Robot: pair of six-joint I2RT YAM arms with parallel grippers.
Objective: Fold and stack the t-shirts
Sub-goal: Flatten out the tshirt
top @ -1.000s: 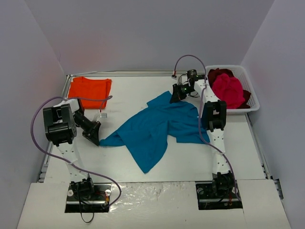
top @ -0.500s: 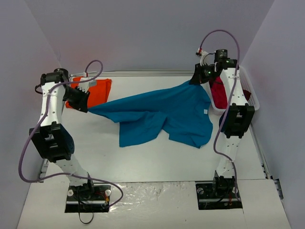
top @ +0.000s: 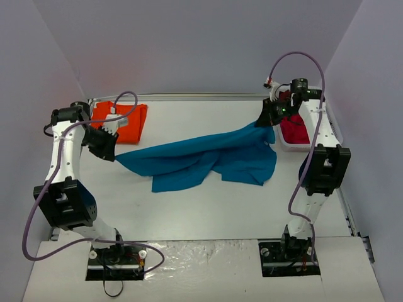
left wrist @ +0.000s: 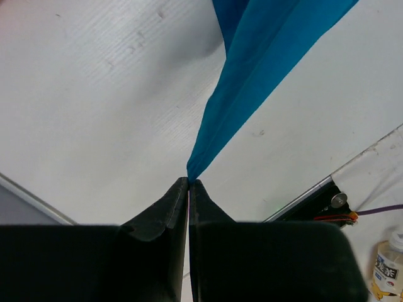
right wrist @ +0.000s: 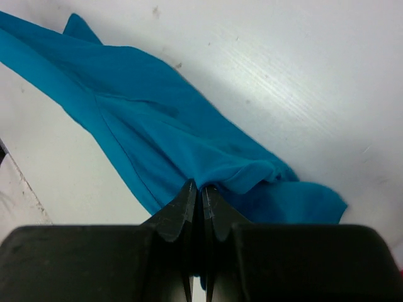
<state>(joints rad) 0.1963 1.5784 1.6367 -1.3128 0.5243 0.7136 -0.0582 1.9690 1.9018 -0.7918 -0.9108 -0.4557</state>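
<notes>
Left hand (left wrist: 189,182) is fully closed, and its two tips pinch one thin corner of the teal-blue t-shirt (left wrist: 252,82), which runs away from the tips as a tight, narrow band. On the other side the right hand (right wrist: 200,187) is closed in the same way on a bunched edge of the same shirt, and the cloth falls from it in long folds down to the bench (top: 189,207). From the top view, both hands are lifted and well apart, the left hand (top: 108,143) near the far left and the right hand (top: 267,116) near the far right. The teal-blue t-shirt (top: 208,157) hangs stretched between them, and its lower part seems to drag on the bench. I judge the task to be at an early point: this shirt is only being spread and has no fold yet. One orange t-shirt (top: 129,123) lies folded flat at the far left corner, so one piece looks done and could be the base of the stack. Beside the right arm stands the white slotted basket (top: 288,145), and in it lies a crumpled magenta-pink t-shirt (top: 295,129), not yet folded. The arm hides most of the basket, so I cannot tell what else lies inside.
</notes>
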